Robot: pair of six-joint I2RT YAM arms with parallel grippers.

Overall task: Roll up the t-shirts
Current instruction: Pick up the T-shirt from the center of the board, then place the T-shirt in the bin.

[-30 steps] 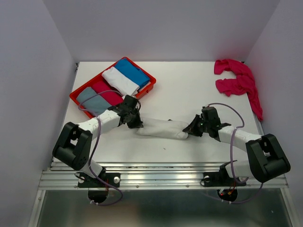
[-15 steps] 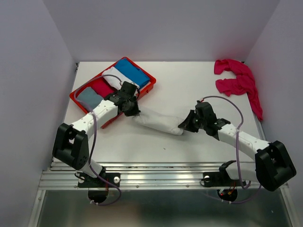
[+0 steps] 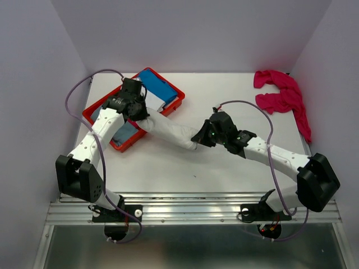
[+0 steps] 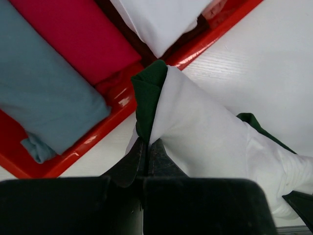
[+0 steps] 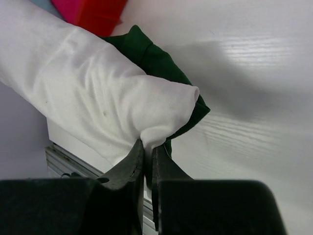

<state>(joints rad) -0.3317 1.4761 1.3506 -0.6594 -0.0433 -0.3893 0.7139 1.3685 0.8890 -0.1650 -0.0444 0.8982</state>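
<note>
Two arms: one left arm [image 3: 104, 131] and one right arm [image 3: 275, 157]. Two tools, one per arm: left tool [image 4: 146, 147] and right tool [image 5: 146, 147]. Two purple cables: left cable [image 3: 76, 92] and right cable [image 3: 268, 134]. One tabletop [image 3: 224, 101]. One red tray [image 4: 83, 147].

Four cloth rolls lie in the tray, one of each colour: blue roll [image 3: 156, 85], white roll [image 4: 161, 19], magenta roll [image 4: 73, 34], grey-blue roll [image 4: 39, 93]. One white-and-green roll [image 3: 171, 130] makes five rolls in all.

One pink heap [image 3: 280, 92] of loose cloth; how many shirts it holds cannot be told.
</note>
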